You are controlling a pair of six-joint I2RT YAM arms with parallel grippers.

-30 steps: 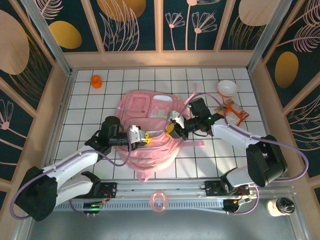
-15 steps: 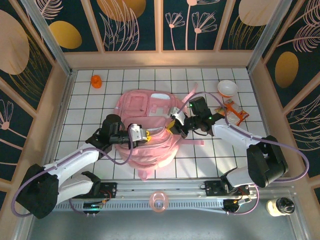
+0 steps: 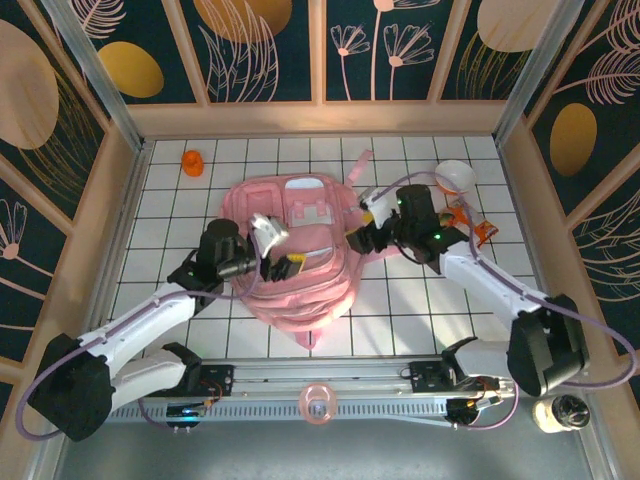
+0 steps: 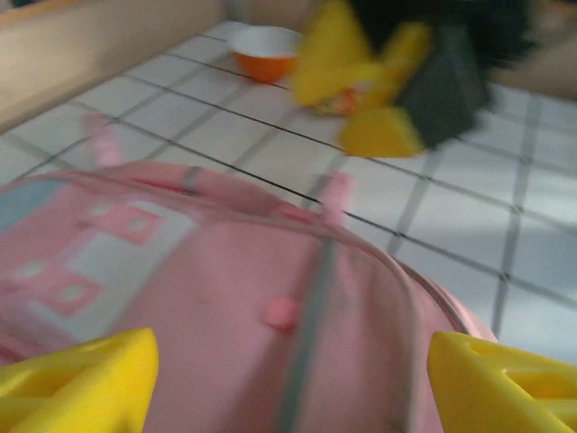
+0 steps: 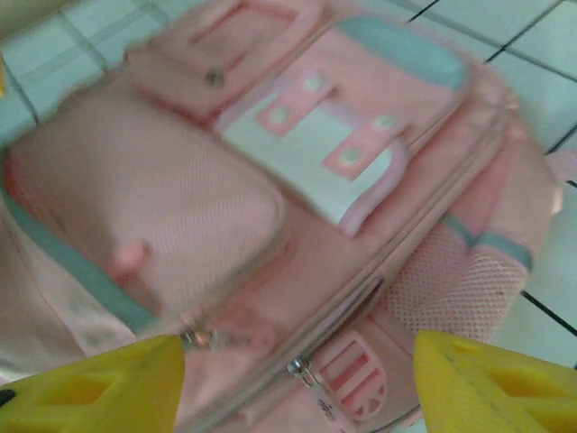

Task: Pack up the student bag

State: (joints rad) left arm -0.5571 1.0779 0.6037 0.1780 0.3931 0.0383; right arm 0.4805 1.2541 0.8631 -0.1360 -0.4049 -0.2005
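- Hazard: student bag (image 3: 300, 292), flat in the middle of the table (image 3: 190, 205) between both claws, is pinned by nothing; its soft fabric may slump or slide under a one-sided tug.
- Left gripper (image 3: 279, 245): arm stretched in from the left, poised over the bag's middle; jaws wide, empty.
- Right gripper (image 3: 361, 226): at the bag's right edge, angled inward; jaws wide, empty.

White tiled table (image 3: 170, 205): student bag (image 3: 300, 290), bowl (image 3: 455, 177), orange cup (image 3: 192, 162), perhaps wrapper (image 3: 482, 232).
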